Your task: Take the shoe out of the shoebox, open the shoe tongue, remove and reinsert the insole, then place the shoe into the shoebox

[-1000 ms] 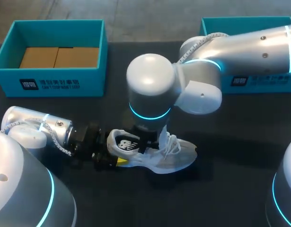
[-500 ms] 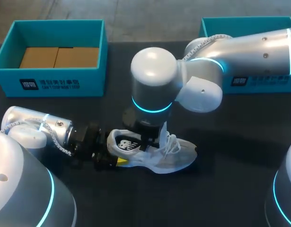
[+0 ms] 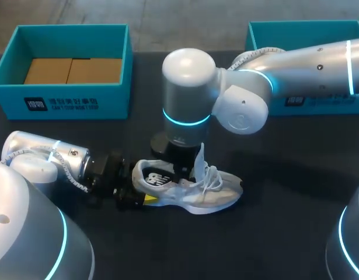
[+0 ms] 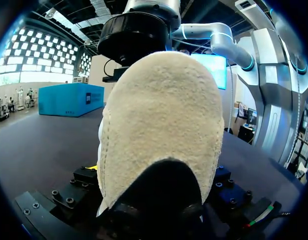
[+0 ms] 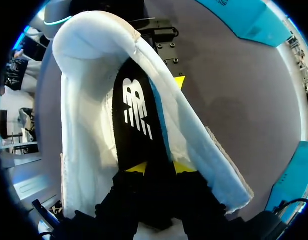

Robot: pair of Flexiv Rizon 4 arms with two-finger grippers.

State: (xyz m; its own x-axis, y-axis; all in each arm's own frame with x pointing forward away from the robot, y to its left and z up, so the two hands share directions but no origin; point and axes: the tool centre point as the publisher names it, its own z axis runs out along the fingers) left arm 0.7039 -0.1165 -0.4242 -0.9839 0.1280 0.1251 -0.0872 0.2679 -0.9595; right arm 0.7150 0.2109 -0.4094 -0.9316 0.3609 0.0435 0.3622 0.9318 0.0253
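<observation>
Your shoe lies on its sole on the table, out of both boxes and well apart from them; the left box stands beyond your left arm, the right box is partly hidden behind your right arm.

Your left gripper is at the heel, low on the table; the heel fills the space between its fingers and looks held from both sides, one yellow tip showing against the near side of the sole. Your right gripper comes straight down into the shoe's mouth; in its wrist view the two yellow tips sit either side of the black insole and are not yet closed on it, while the insole's heel end lies down inside the collar. The tongue stands upright just beside that gripper, so the mouth is open.

Expect the shoe to be light and its upper soft; it probably crumples if you squeeze the sides, so the heel and sole, likely the stiffest parts, are the place to hold it. The insole looks thin and floppy; it will likely bend and cling to the lining; pull it up and back toward the heel rather than sideways; a light shoe may lift with it, so rely on the heel hold; for reinserting, a hold close to its edge should keep it from folding.
</observation>
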